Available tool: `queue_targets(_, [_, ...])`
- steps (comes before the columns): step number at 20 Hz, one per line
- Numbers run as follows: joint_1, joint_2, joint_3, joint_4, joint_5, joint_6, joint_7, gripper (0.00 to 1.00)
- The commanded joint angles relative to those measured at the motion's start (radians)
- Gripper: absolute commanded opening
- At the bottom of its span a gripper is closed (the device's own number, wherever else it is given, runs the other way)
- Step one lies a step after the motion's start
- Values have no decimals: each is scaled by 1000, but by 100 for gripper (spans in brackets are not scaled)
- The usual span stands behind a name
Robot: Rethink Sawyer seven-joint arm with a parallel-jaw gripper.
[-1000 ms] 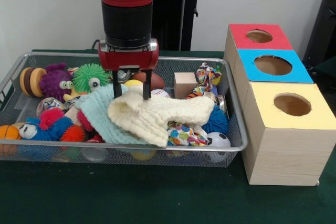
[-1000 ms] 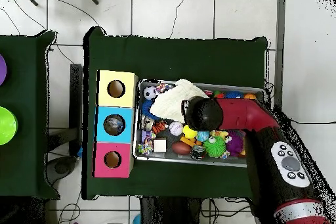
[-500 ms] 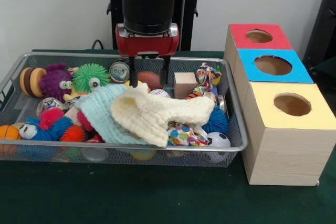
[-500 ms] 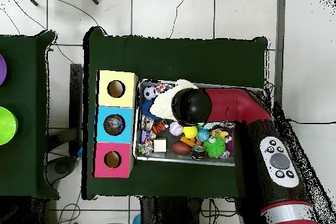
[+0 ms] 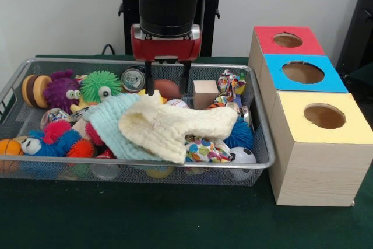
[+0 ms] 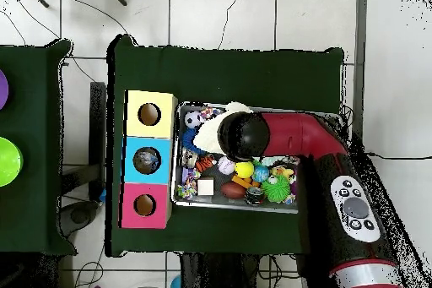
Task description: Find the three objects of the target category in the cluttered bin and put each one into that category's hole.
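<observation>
gripper (image 5: 166, 86) hangs jaws spread over the cream cloth (image 5: 175, 126) heaped mid wire bin (image 5: 263, 138); dark green table cover (image 5: 175, 220), white wall behind.

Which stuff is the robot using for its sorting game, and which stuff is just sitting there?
For the job: gripper, bin, toys in it (which three, cannot tell), red box, blue box, yellow box.

Just lying about: green disc, purple disc, both on the other table.
</observation>
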Motion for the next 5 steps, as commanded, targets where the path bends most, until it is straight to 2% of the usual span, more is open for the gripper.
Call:
queue_targets(1, [-20,28,-36,25,20,-61,139,100])
queue_targets(5, [-28,31,-34,25,23,-58,116,100])
